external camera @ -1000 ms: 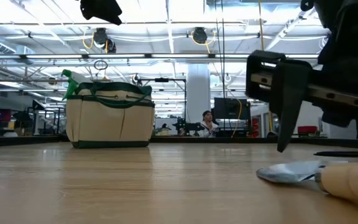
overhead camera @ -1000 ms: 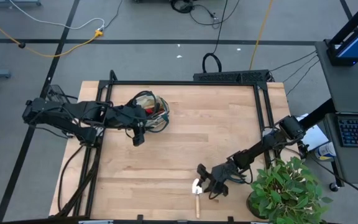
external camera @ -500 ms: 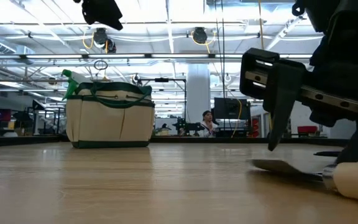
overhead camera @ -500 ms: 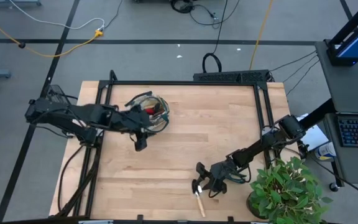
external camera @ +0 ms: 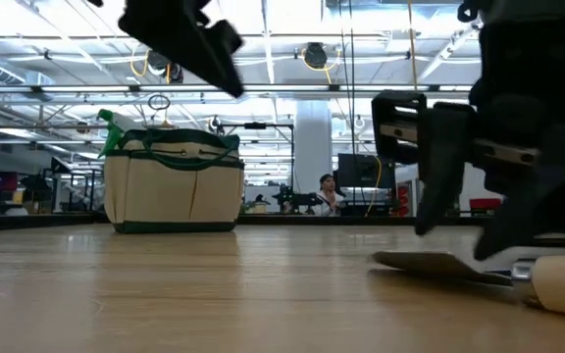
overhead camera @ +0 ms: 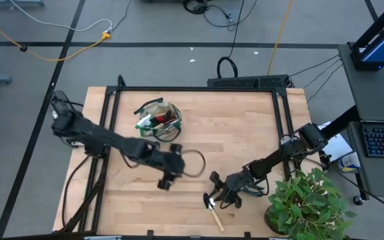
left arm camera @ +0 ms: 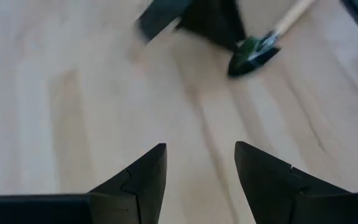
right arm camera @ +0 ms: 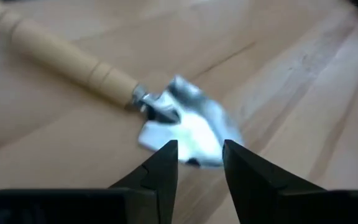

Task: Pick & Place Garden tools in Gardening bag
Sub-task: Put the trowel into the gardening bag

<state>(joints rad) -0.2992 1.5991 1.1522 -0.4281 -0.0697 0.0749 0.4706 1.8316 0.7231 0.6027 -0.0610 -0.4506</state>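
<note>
Left gripper (overhead camera: 166, 181) swung from the bag (overhead camera: 159, 119) toward table centre, jaws open. Right gripper (overhead camera: 213, 198), jaws closing, straddled the trowel (overhead camera: 213, 212) at 6 o'clock; next: grasp it.

High cam: overhead, straight down, far; covers whole table (overhead camera: 245, 133) plus floor around. Low cam: table-top height, level across wood into room behind; trowel (external camera: 479, 270) very close at right, bag (external camera: 173, 183) further back. L wrist cam: angled down at wood, mid-range. R wrist cam: v. close above trowel blade. All 4 share trowel; high + low share bag.
</note>
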